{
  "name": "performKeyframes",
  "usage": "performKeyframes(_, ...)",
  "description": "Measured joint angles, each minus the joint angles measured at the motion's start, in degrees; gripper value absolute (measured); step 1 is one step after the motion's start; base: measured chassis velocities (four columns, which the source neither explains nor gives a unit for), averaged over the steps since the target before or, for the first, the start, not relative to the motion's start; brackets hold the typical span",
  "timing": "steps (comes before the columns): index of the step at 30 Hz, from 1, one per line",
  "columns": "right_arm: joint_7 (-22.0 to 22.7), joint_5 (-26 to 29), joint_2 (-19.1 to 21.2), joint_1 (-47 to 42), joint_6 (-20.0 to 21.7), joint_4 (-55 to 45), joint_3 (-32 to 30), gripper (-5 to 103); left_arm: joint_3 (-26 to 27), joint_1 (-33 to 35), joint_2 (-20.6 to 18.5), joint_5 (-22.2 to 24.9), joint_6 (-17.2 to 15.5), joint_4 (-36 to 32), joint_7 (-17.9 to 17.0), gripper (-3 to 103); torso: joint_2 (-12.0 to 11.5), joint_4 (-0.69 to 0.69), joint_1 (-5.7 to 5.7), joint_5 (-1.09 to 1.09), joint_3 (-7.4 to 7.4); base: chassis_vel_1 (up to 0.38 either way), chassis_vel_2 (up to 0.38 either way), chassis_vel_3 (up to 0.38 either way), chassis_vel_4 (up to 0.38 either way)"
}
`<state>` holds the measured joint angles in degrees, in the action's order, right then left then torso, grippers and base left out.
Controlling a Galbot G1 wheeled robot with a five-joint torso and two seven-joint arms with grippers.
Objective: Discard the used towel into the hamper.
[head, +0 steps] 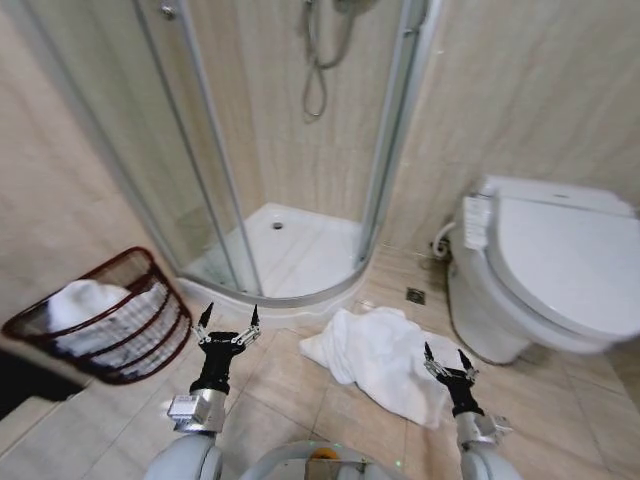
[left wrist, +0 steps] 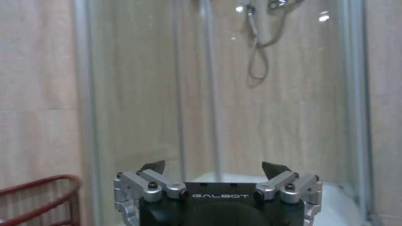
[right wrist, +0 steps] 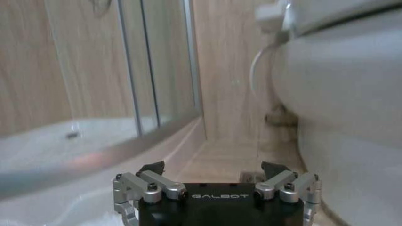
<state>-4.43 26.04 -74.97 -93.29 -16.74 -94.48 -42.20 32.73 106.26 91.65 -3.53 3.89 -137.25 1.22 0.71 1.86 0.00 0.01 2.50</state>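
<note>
A crumpled white towel (head: 375,360) lies on the tiled floor between the shower tray and the toilet. The hamper (head: 135,268), a dark reddish-brown open-weave basket, stands at the left against the wall with white cloth (head: 85,300) inside; its rim (left wrist: 47,186) also shows in the left wrist view. My left gripper (head: 229,317) is open above the floor just right of the hamper, holding nothing. My right gripper (head: 447,355) is open over the towel's right part, nothing between its fingers. In the wrist views the left gripper (left wrist: 213,165) and the right gripper (right wrist: 212,165) both stand open.
A corner shower cubicle (head: 290,150) with glass doors and a raised white tray (head: 290,250) fills the back. A white toilet (head: 550,270) stands at the right. A floor drain (head: 416,295) sits near the toilet base. Bare tiles lie between the hamper and the towel.
</note>
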Motion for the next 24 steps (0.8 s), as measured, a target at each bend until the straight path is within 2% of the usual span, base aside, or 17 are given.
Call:
performKeyframes(2, 0.1, 0.1, 0.4, 0.4, 0.0, 1.1, 0.0, 100, 0.0, 0.0, 0.0, 0.0, 0.0, 0.0, 0.0, 100, 0.0, 0.01, 0.0, 0.0, 0.0, 0.098, 0.105, 0.113, 0.083)
performKeyframes(11, -2.4, 3.4, 5.3, 8.7, -0.5, 18.1, 0.8, 100, 0.0, 0.0, 0.0, 0.0, 0.0, 0.0, 0.0, 100, 0.0, 0.0, 0.0, 0.01, 0.04, 0.015, 0.009, 0.01, 0.014)
performKeyframes(14, -3.2, 4.2, 5.8, 9.4, -0.2, 20.0, 1.1, 100, 0.0, 0.0, 0.0, 0.0, 0.0, 0.0, 0.0, 100, 0.0, -0.01, 0.0, -0.01, 0.04, 0.0, 0.0, 0.0, 0.0)
performKeyframes(24, -5.5, 7.0, 5.5, 13.2, 5.5, 22.6, 3.2, 100, 0.0, 0.0, 0.0, 0.0, 0.0, 0.0, 0.0, 100, 0.1, -0.01, 0.0, -0.01, 0.05, 0.0, 0.0, 0.0, 0.0)
